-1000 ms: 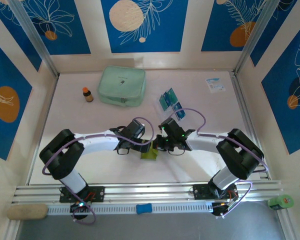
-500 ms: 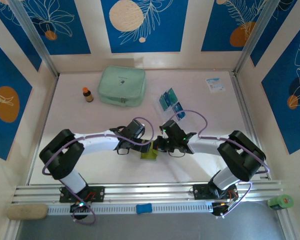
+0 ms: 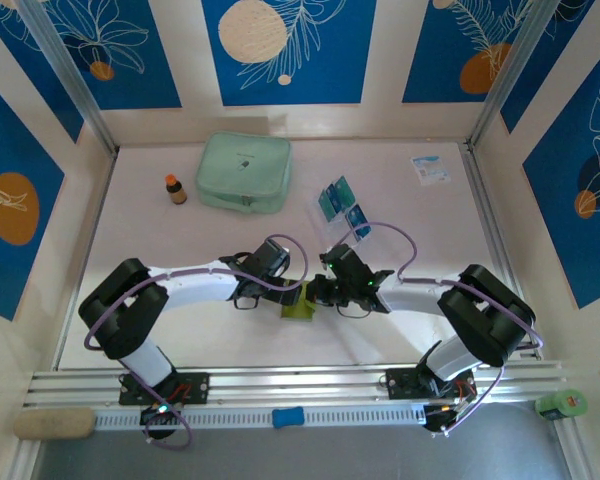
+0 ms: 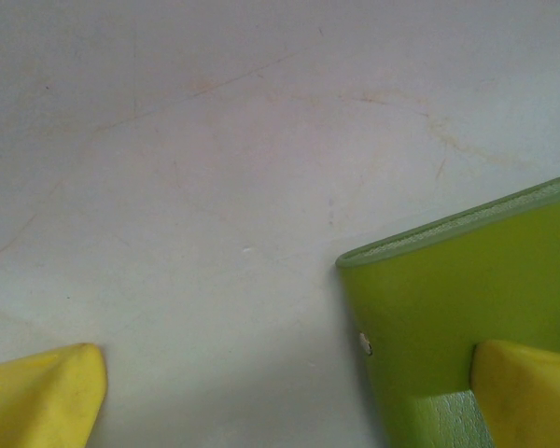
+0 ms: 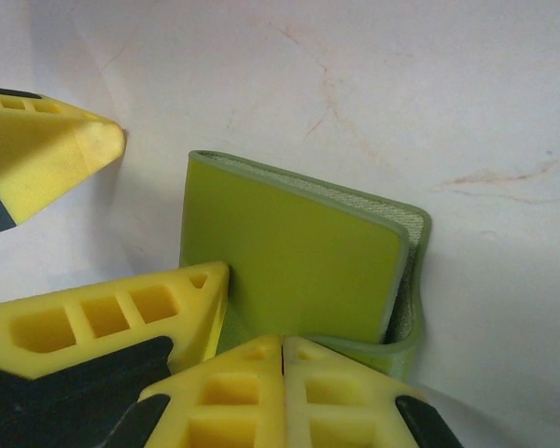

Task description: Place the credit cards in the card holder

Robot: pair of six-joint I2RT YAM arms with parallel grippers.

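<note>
Green card holder (image 5: 289, 252), partly hidden behind both grippers (image 5: 282, 347)

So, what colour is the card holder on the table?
The card holder is bright yellow-green. It shows best in the right wrist view.

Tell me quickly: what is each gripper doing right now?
Left gripper: open, one finger over the wallet.
Right gripper: shut, tips at the wallet's edge; whether it pinches it cannot be told.
</note>
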